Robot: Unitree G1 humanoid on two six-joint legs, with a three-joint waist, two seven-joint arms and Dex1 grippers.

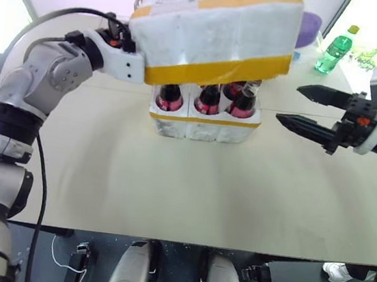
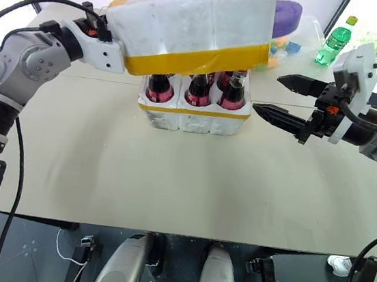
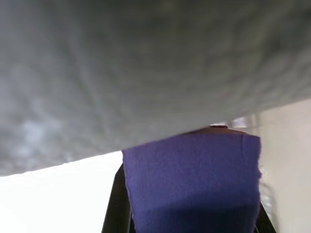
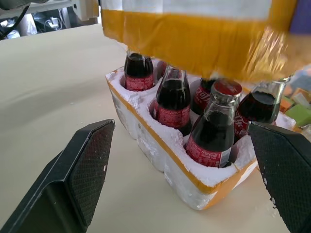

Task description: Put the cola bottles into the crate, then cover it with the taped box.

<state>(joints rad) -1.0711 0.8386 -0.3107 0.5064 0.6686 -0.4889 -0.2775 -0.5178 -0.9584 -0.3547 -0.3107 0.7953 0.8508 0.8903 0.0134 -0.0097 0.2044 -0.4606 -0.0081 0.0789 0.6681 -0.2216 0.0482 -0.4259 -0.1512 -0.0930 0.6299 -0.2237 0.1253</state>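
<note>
Cola bottles [image 4: 171, 99] already stand in the holes of the crate [image 1: 204, 126], so the covering step is in hand. By my reading, the next move calls for levelling the tilted taped box [image 1: 216, 31], squaring it over the crate and lowering it so the bottle caps slip inside without being knocked.

Left claw [image 3: 189, 184] is clenched on the taped box at a purple disc on its side, carrying it in the air just above the bottles, its lower yellow band near the caps. Right claw [image 1: 309, 109] is released, its two black fingers spread wide and holding nothing, hovering beside the crate's right end above the counter [image 1: 168, 193]. Farther out, a green plastic bottle [image 1: 335, 52] stands near the counter's far right edge.
</note>
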